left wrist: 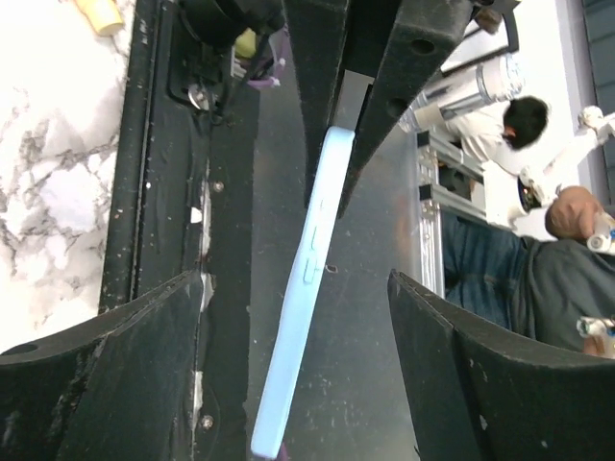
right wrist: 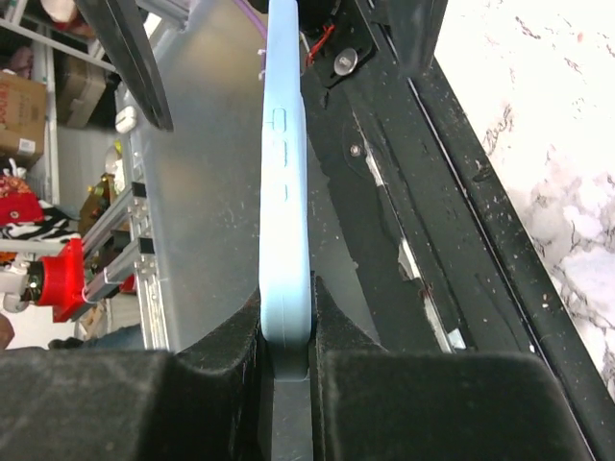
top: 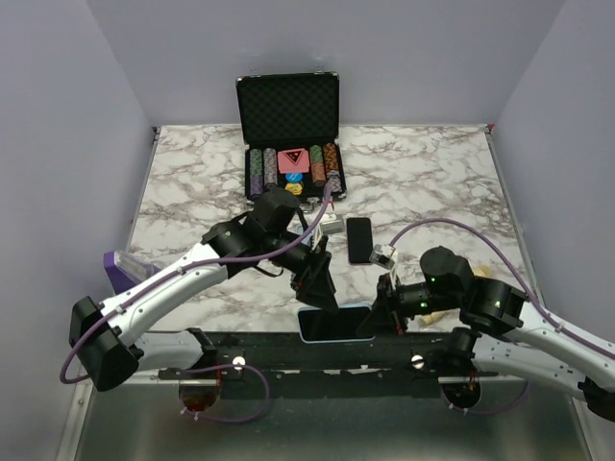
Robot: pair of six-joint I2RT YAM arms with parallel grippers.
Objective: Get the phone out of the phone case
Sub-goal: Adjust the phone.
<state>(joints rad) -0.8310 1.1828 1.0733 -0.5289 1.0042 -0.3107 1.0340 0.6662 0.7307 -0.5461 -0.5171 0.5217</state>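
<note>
Pale-blue silicone phone case point(right wrist: 286, 173): likely light, bendy. Right gripper point(right wrist: 285, 322) is clamping its end; left gripper point(left wrist: 296, 283) is straddling it, spread.

top: high, rear, down on whole table point(top: 432, 182) | L+R wrist: v. close, opp. ends, same phone case point(left wrist: 306, 279) edge-on

Soft, even light from above leaves the worktop point(top: 432, 173) bright with faint shadows, while in the wrist views it washes out white beside the left tool point(left wrist: 296, 288) and right tool point(right wrist: 285, 322), whose black fingers point(right wrist: 144, 403) look dim and soft.
</note>
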